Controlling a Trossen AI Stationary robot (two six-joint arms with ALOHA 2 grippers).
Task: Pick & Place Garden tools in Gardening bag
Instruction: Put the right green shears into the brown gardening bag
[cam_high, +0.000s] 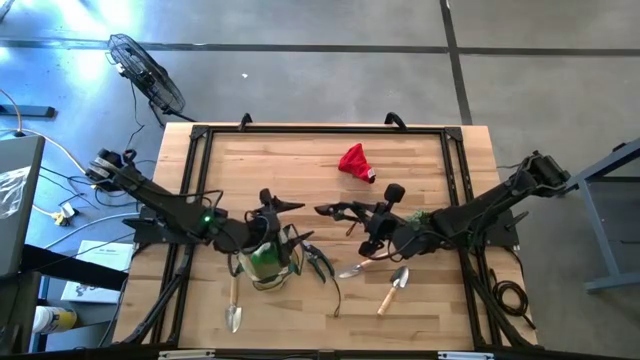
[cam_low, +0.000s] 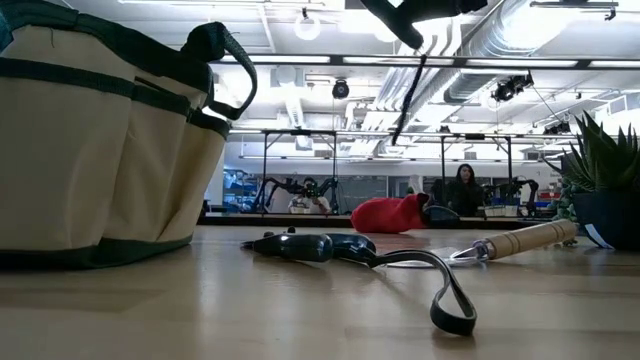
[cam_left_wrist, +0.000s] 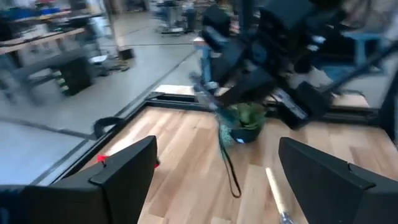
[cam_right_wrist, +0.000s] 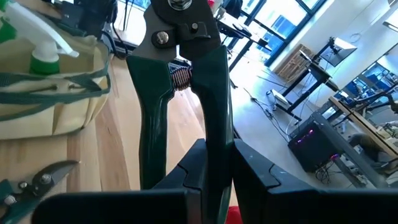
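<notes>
Gripping dark-handled pruners (cam_right_wrist: 180, 118) by one handle, the right hand (cam_high: 358, 208) is held above the counter (cam_high: 420, 160), near the gardening bag (cam_high: 268, 258). The left hand (cam_high: 272, 203) is spread wide above the bag. A second pair of pruners (cam_high: 320, 262), three trowels (cam_high: 392, 290) and the red cloth (cam_high: 355, 162) are seen lying on the counter.

table (cam_high: 420, 170): pale wood, smooth | bag (cam_low: 100, 150): matt canvas cloth | pruners (cam_right_wrist: 180, 93): glossy green handles, probably plastic, metal pivot
</notes>
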